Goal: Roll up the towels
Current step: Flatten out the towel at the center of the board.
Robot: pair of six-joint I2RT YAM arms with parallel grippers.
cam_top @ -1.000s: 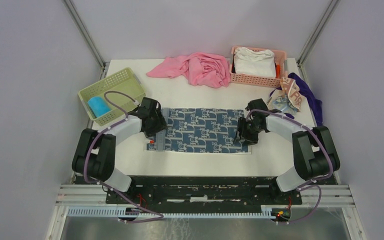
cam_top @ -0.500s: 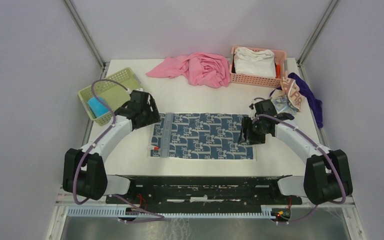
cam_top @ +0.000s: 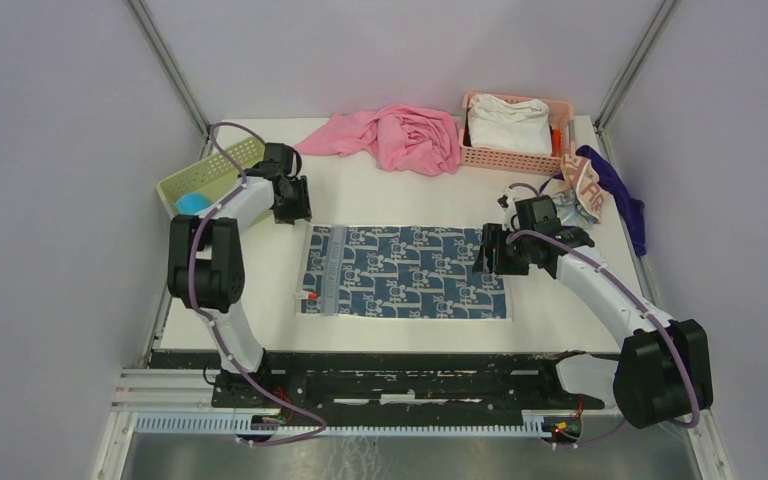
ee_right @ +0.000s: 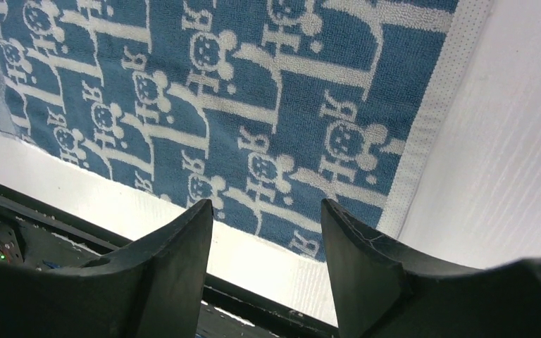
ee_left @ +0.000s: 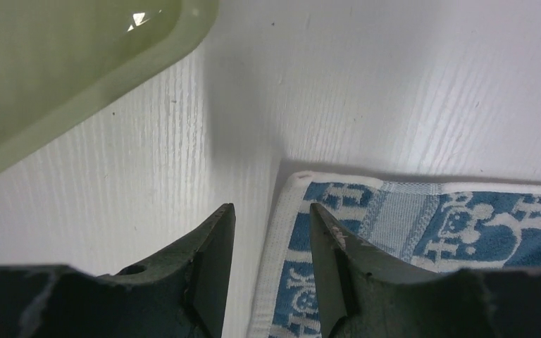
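Lying spread flat in the middle of the white bench (cam_top: 390, 195) is the printed towel (cam_top: 405, 285), dark blue with a white pattern, its long sides running left to right and neither end rolled. The left fingers (ee_left: 208, 282) hang over its far left corner, near the green basket (ee_left: 77, 49). They stand parted by a narrow gap, and only bare bench and the towel's white hem show between them, so they grasp nothing. The right fingers (ee_right: 176, 274) are at the towel's right edge, spread wider and released, with the print and the pale border visible through the gap; whether their tips touch the cloth I cannot tell. The blue towel (cam_top: 191, 203) sits inside the green basket, partly hidden by the left arm. The cream towel (cam_top: 585, 188), lettered in orange and blue, lies crumpled at the bench's right side against a purple cloth (cam_top: 628, 205). Along the far edge a pink cloth (cam_top: 405, 135) lies in a heap, and beside it a pink basket (cam_top: 510, 160) holds a white cloth (cam_top: 508, 125).
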